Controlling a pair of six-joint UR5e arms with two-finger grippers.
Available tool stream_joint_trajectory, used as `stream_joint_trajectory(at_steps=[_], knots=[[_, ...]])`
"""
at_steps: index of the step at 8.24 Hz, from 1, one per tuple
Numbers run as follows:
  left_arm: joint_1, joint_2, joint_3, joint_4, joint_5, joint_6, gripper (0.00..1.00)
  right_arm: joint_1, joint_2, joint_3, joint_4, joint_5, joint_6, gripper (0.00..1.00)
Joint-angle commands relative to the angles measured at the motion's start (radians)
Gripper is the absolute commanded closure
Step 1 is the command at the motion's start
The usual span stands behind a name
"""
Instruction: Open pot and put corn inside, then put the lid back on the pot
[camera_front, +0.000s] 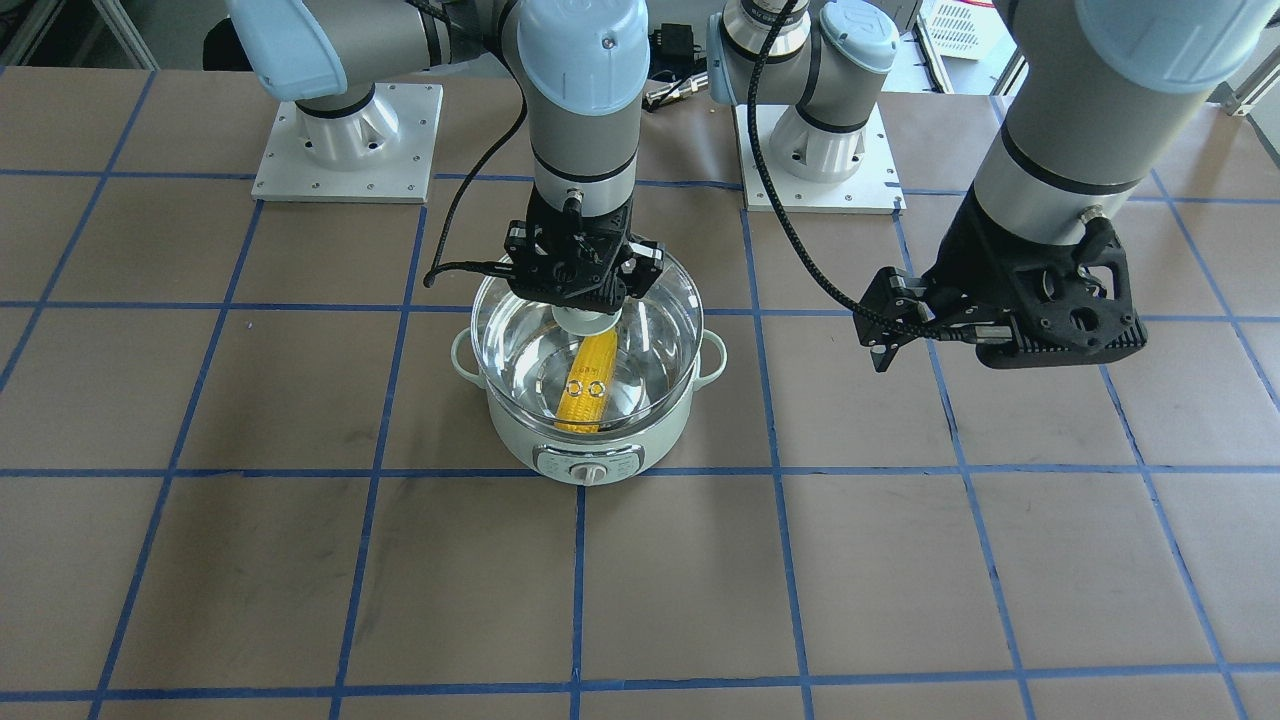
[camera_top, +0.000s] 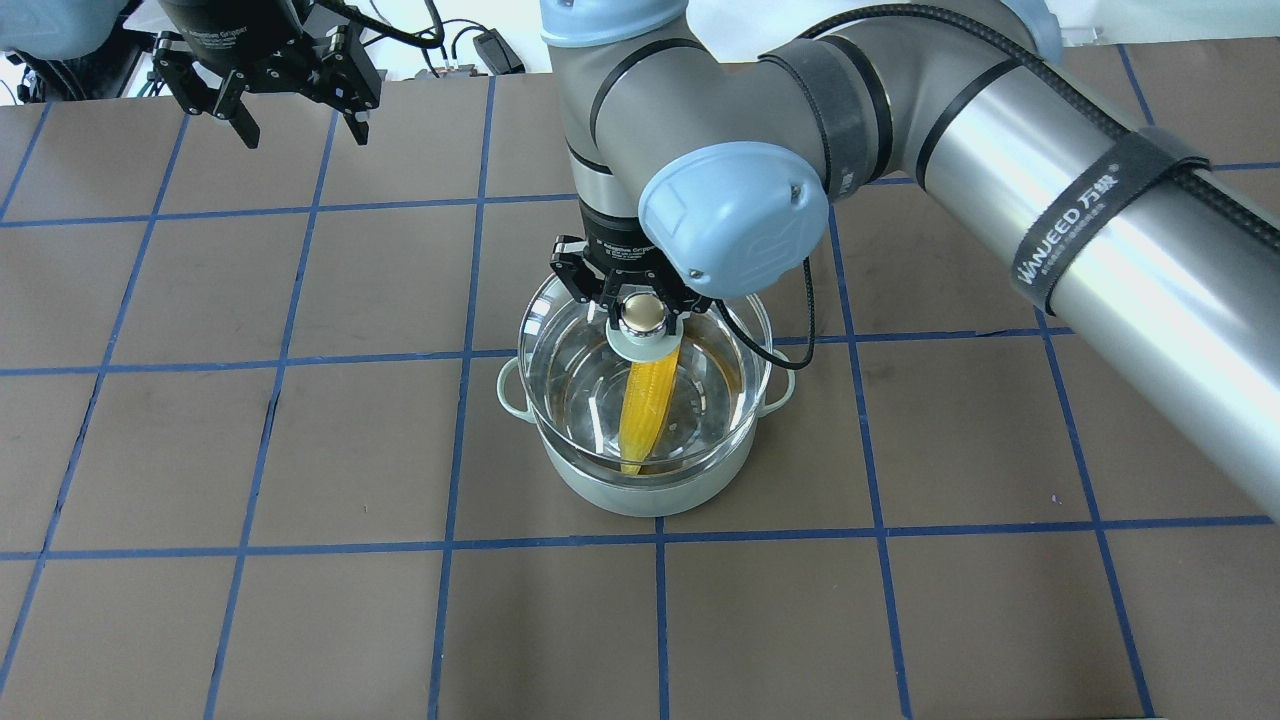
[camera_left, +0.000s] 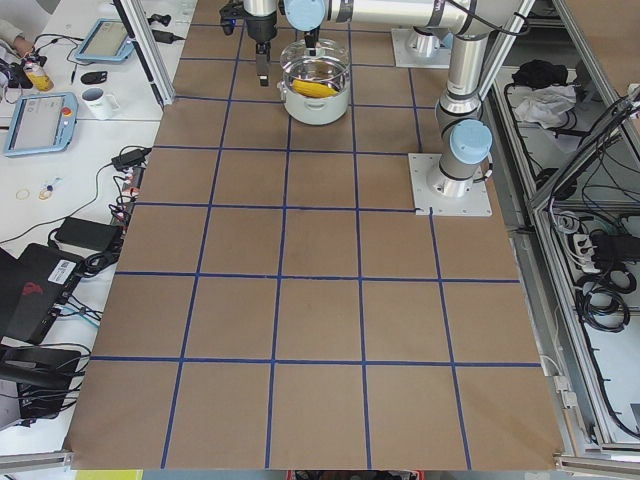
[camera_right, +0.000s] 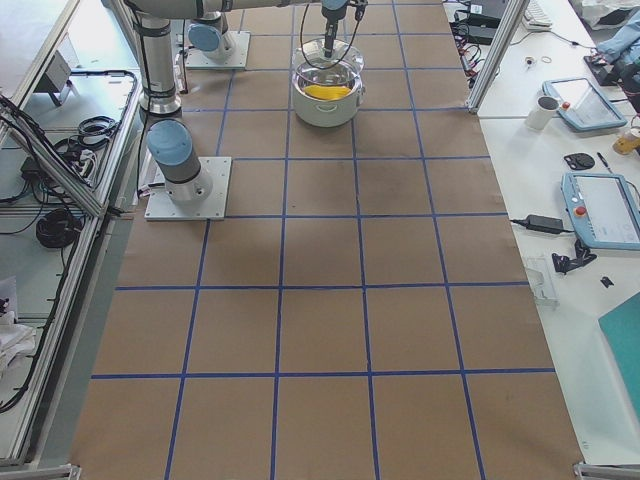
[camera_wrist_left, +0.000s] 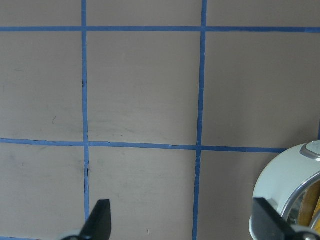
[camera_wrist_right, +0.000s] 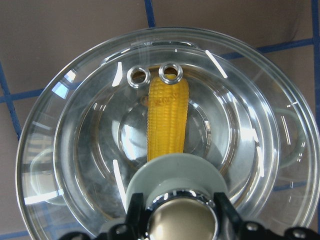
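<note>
The pale mint-green pot (camera_front: 590, 445) stands mid-table, also in the overhead view (camera_top: 650, 495). The yellow corn (camera_front: 590, 385) lies inside its steel bowl, seen through the glass (camera_top: 645, 410) (camera_wrist_right: 167, 120). My right gripper (camera_front: 585, 300) (camera_top: 643, 310) (camera_wrist_right: 180, 215) is shut on the gold knob of the clear glass lid (camera_front: 520, 330) (camera_top: 570, 370) (camera_wrist_right: 90, 150). It holds the lid over the pot's rim; I cannot tell whether lid and pot touch. My left gripper (camera_front: 900, 335) (camera_top: 302, 128) (camera_wrist_left: 182, 220) is open and empty, well to the pot's side above the bare table.
The arms' white base plates (camera_front: 350, 145) (camera_front: 820, 150) sit at the robot's side of the table. Blue tape lines grid the brown tabletop (camera_front: 700, 580). A black cable (camera_front: 470, 220) hangs beside the right wrist. A bench with tablets and a mug (camera_right: 545, 110) stands along one side of the table.
</note>
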Motion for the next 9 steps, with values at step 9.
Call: stream_joint_trajectory(at_steps=[9], knots=[[-0.003,0.044,-0.110,0.055,0.000,-0.005,0.00,0.004,0.023,0.095,-0.116,0.001,0.040,0.87]])
